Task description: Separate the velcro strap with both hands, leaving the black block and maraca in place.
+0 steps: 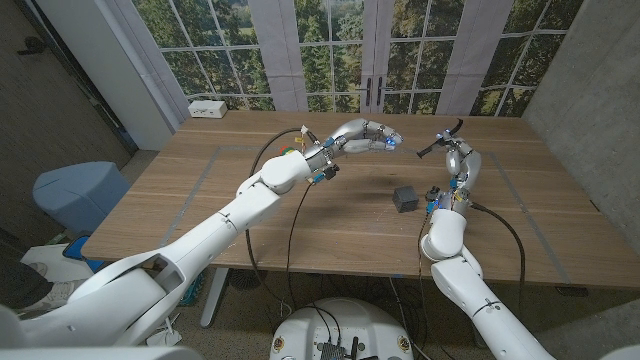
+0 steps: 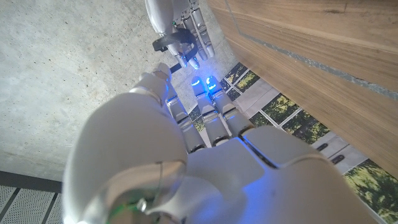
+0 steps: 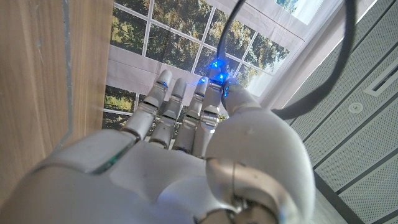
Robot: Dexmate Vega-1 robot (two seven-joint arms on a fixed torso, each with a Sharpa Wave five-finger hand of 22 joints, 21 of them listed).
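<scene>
Two hands are raised above the wooden table [image 1: 300,215], facing each other across a clear gap near its far side. On the robot's left, the left hand [image 1: 372,138] reaches toward the middle with its fingers extended and close together, lit blue at the tips; whether a piece of strap is caught in them cannot be told from the head view, and the left wrist view does not settle it. Between the hands, and nearer the robot, the black block [image 1: 405,198] sits on the table, apart from both, apparently undisturbed as the task requires. The maraca cannot be identified with confidence in these frames. On the robot's right, the right hand [image 1: 457,152] is held upright, and a dark velcro strap [image 1: 438,142] projects from its fingertips toward the left hand; the left wrist view shows the same dark piece [image 2: 168,42] pinched at the fingers of the opposite hand [image 2: 180,22]. In the right wrist view, the right hand [image 3: 180,143] has its fingers bent, the thumb and index fingertip pinching the dark strap. Judgement: the hands stand well apart because the pull is at or near completion, and the lift keeps the strap off the block.
</scene>
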